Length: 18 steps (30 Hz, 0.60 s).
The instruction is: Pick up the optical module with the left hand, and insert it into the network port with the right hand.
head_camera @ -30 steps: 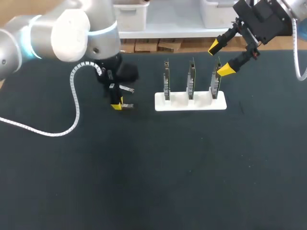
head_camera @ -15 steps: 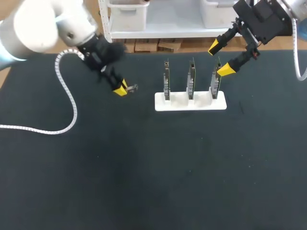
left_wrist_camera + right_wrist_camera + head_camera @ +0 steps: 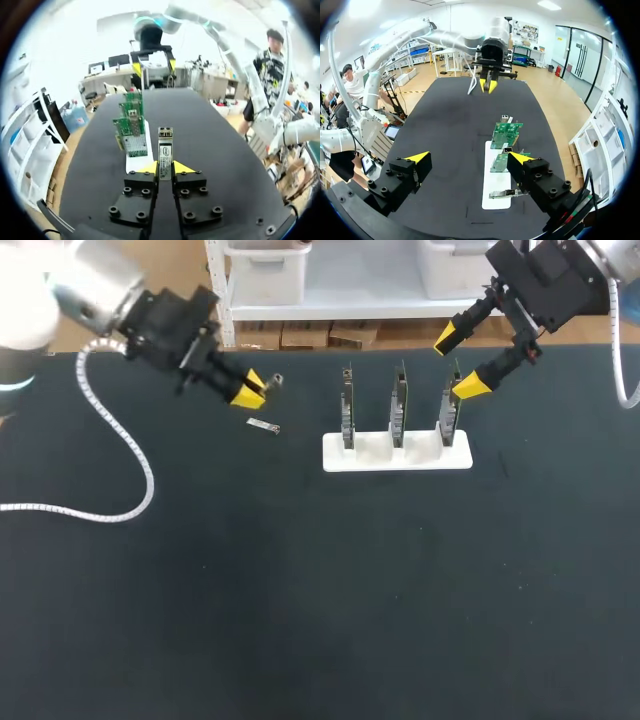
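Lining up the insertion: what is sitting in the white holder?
Three green network cards stand upright in the white holder, one per slot, side by side. Their bottom edges are covered by the slots.

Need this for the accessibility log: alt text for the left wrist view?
The left claw is shut on the optical module, which sticks out ahead between its yellow tips, above the black table. Ahead and to one side, a white holder carries three green circuit boards. Beyond them the right claw hangs open.

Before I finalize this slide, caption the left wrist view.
Left jaws shut on the optical module, green network cards in their white stand ahead.
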Each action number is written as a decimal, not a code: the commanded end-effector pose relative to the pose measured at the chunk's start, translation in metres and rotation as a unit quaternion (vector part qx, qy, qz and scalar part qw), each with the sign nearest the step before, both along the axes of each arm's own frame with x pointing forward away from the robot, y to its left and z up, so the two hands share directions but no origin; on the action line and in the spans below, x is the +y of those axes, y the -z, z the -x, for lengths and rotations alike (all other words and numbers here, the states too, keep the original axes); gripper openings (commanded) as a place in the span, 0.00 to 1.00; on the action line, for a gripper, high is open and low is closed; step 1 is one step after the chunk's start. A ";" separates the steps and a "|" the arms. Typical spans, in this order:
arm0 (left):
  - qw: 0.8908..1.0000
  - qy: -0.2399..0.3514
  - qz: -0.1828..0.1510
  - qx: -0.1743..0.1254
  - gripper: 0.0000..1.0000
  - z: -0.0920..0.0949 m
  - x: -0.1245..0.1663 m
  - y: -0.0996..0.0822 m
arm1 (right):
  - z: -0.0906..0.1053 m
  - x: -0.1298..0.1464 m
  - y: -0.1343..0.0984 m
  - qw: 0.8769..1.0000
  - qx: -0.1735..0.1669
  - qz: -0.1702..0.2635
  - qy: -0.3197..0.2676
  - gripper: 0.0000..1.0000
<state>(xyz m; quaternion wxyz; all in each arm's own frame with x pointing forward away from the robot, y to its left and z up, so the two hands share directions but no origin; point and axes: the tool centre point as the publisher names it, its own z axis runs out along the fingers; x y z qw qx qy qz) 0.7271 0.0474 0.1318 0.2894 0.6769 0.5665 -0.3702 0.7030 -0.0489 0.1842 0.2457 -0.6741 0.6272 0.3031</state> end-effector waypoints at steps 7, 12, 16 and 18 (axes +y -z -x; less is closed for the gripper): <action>0.994 -0.085 0.065 -0.023 0.00 0.008 0.010 0.002 | 0.000 0.000 0.000 1.000 -0.001 0.000 0.000 1.00; 0.994 -0.085 0.065 -0.023 0.00 0.008 0.010 0.002 | 0.000 0.000 0.000 1.000 -0.001 0.000 0.000 1.00; 0.994 -0.085 0.065 -0.023 0.00 0.008 0.010 0.002 | 0.000 0.000 0.000 1.000 -0.001 0.000 0.000 1.00; 0.994 -0.085 0.065 -0.023 0.00 0.008 0.010 0.002 | 0.000 0.000 0.000 1.000 -0.001 0.000 0.000 1.00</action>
